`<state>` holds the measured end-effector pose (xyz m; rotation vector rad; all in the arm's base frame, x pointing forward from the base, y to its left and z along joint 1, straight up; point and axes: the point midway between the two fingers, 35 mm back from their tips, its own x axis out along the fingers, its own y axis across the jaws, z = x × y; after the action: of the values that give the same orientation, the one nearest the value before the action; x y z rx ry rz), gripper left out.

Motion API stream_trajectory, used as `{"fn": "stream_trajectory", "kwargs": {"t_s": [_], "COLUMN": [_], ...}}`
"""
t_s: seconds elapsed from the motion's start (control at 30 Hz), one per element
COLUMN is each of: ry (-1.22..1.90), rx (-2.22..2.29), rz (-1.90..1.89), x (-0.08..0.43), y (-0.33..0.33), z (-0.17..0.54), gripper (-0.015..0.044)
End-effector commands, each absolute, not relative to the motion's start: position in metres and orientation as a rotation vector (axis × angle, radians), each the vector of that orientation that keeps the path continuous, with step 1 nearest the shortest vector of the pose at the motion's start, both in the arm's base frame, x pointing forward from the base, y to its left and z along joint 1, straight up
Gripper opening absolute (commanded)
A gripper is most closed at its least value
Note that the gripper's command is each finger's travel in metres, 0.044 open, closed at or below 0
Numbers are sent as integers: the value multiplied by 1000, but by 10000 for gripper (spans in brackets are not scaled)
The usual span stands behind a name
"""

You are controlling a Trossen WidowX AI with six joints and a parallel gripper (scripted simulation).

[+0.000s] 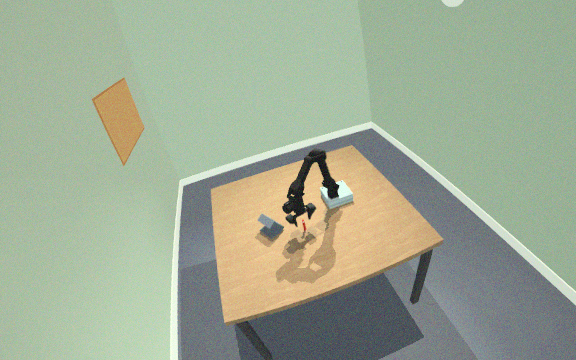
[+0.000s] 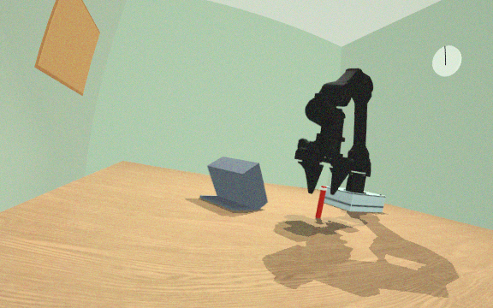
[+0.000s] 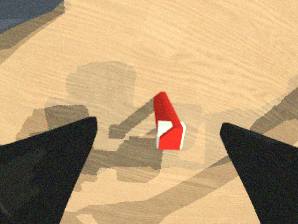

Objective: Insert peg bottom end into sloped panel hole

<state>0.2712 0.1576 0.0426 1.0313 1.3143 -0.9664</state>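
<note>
A slim red peg (image 1: 304,226) (image 2: 321,204) (image 3: 167,112) stands upright on the table, with white marking on its top end and flat sides in the wrist view. My gripper (image 1: 303,218) (image 2: 323,192) (image 3: 161,125) is open and empty, pointing down just above the peg. In the wrist view the peg's top shows between the two fingertips, a little nearer the right one. The blue-grey sloped panel (image 1: 271,227) (image 2: 239,184) stands left of the peg in the top and exterior views; its hole cannot be seen. A corner of the panel (image 3: 25,12) shows at the wrist view's top left.
The wooden table (image 1: 368,240) (image 2: 101,248) carries everything. The arm's pale base block (image 1: 344,193) (image 2: 366,203) stands behind and right of the peg. The arm's shadow falls across the table around the peg.
</note>
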Motion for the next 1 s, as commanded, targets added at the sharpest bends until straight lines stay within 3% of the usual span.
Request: {"fn": "stream_trajectory", "kwargs": {"t_s": [0.0, 0.4, 0.9, 0.97], "ry": [1315, 1316, 1316, 1316], "rx": [1021, 1021, 1029, 1029], "rz": [-970, -970, -969, -969], "x": [270, 269, 270, 270], "y": [156, 156, 157, 157], "z": [35, 19, 23, 23], "gripper": [440, 440, 46, 33]}}
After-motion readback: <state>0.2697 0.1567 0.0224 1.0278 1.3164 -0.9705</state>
